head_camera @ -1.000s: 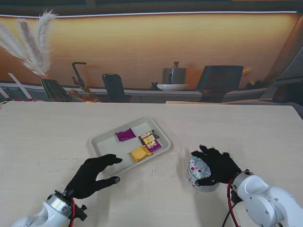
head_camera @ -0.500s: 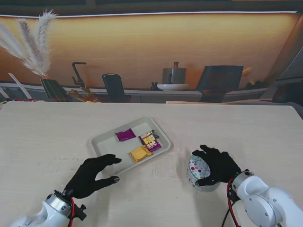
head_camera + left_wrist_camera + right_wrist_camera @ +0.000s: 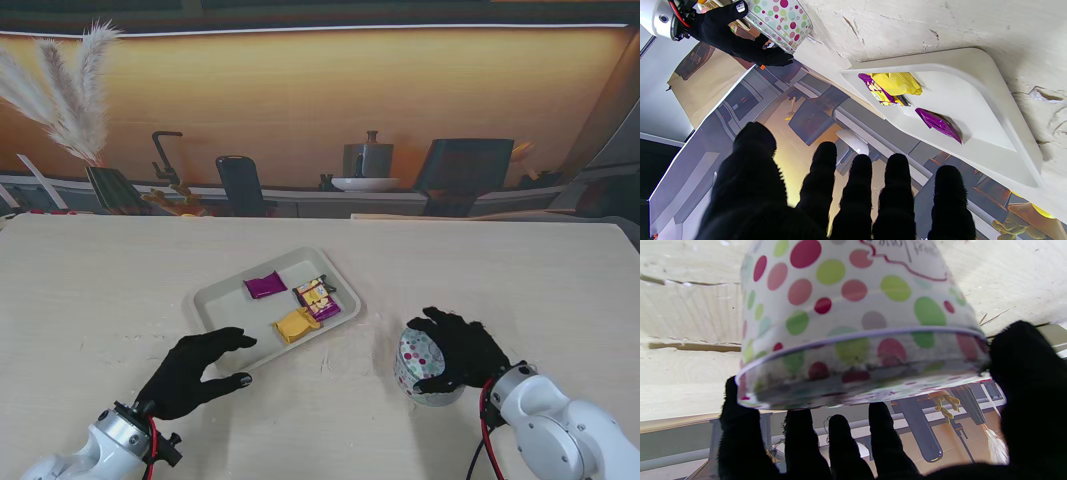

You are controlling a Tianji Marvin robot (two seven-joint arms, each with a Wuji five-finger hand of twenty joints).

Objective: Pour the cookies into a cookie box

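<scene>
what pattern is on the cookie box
White with red, pink and green polka dots on the cookie box; the right wrist view shows it best.

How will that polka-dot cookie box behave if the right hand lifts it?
The cookie box looks rigid with smooth walls, so it may slip in the gloved right hand. Its round, squat shape likely resists tipping. Contents aren't visible, so weight is uncertain.

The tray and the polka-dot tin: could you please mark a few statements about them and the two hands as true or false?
1. The right hand grips the polka-dot tin. True.
2. The left hand holds a purple packet. False: it holds nothing, fingers spread near the tray.
3. The purple packet lies on the tray. True.
4. The tin stands on the tray. False: it is to the tray's right, clear of it.
5. The yellow packet lies inside the tin. False: it is on the tray.
</scene>
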